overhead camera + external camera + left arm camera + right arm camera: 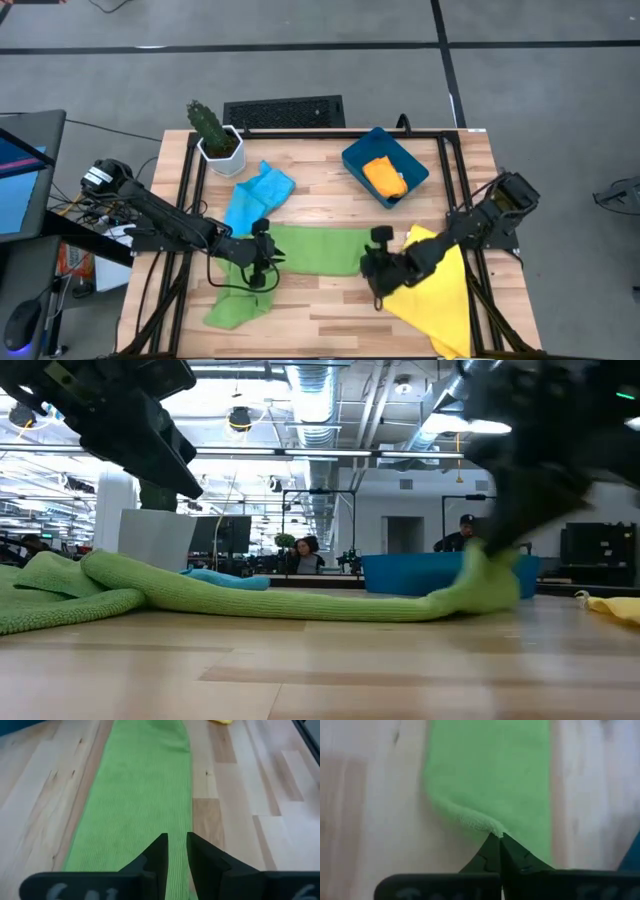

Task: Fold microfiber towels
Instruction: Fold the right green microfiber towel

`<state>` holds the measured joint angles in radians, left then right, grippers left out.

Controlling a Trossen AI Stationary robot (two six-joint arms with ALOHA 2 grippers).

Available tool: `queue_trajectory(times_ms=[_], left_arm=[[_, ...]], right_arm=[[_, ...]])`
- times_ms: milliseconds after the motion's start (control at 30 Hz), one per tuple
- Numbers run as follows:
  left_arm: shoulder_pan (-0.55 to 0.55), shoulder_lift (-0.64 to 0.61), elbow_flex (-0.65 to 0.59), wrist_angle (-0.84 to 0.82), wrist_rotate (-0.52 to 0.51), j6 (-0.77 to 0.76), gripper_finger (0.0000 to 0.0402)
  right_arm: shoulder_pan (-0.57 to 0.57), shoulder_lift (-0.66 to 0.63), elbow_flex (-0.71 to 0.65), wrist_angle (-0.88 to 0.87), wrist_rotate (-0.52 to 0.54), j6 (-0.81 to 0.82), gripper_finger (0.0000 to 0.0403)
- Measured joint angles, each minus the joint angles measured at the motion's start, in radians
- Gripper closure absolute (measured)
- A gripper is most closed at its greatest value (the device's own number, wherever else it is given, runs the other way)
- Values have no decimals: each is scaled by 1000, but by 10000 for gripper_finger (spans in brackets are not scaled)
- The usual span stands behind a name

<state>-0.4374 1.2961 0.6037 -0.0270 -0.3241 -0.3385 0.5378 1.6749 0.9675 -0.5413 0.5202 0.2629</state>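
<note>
A green towel (315, 250) lies stretched flat across the table's (330, 185) middle, bunched at its left end. The right gripper (497, 837) is pinched closed on its right corner, lifting the edge. The left gripper (176, 845) sits over the left end with its jaws a narrow gap apart; whether it grips cloth I cannot tell.

- wood table (320, 190) on grey floor (540, 90), dark lines across it
- black grille (284, 112) on floor just behind table
- monitor (18, 170) left of table
- beyond table: ducts (318, 400), ceiling lights, dark screens (222, 532), people at desks (303, 552)
</note>
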Motion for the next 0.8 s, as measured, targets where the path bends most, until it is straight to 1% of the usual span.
queue_trajectory(times_ms=[100,167,233,300,400,567,700,800], left_arm=[[0,0,0,-26,2,-16,340],[0,0,0,-45,3,-22,340],[0,-4,3,-80,7,-29,341],[0,-8,25,-141,6,-52,341],[-1,-15,68,-257,4,-72,341],[-15,-35,152,-423,-13,-82,341],[-28,-50,211,-540,-46,-96,341],[-38,-51,250,-601,-63,-113,341]], right_arm=[[-66,-12,1,108,-4,-144,388],[-112,-11,1,197,-26,-250,384],[-158,-5,1,301,-72,-342,383],[-199,17,2,407,-136,-415,385],[-251,56,13,539,-202,-499,389],[-304,151,104,604,-259,-601,382],[-324,257,230,611,-310,-675,383],[-331,340,332,609,-316,-744,386]])
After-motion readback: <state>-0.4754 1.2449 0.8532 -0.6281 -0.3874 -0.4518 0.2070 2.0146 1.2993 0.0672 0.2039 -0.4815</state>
